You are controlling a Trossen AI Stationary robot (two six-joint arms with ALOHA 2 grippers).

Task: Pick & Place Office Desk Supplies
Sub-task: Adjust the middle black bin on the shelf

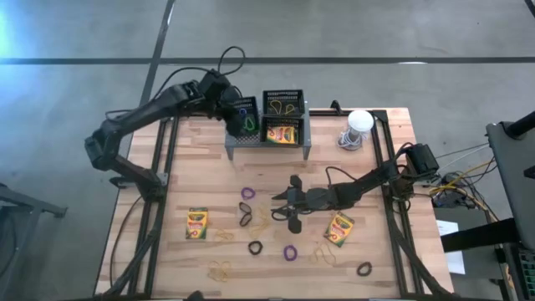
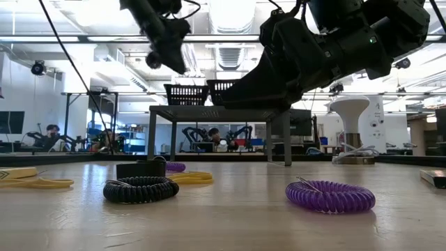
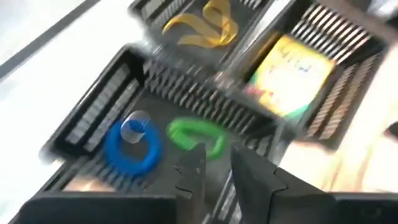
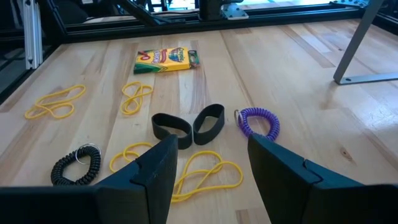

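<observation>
Wood table (image 1: 192, 167), crayon box (image 4: 165, 60), label readable

Left gripper (image 1: 236, 113) over rack (image 1: 267, 144); right gripper (image 1: 282, 206) mid-table.

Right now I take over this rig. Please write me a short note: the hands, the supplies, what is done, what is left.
Left hand: over the black rack basket, nothing visibly held.
Right hand: open, low over the wooden table, empty.
Done: blue coil band, green band, one yellow crayon box, tan bands in baskets.
Left: two crayon boxes, black bands, purple coil, yellow rubber bands.
</observation>
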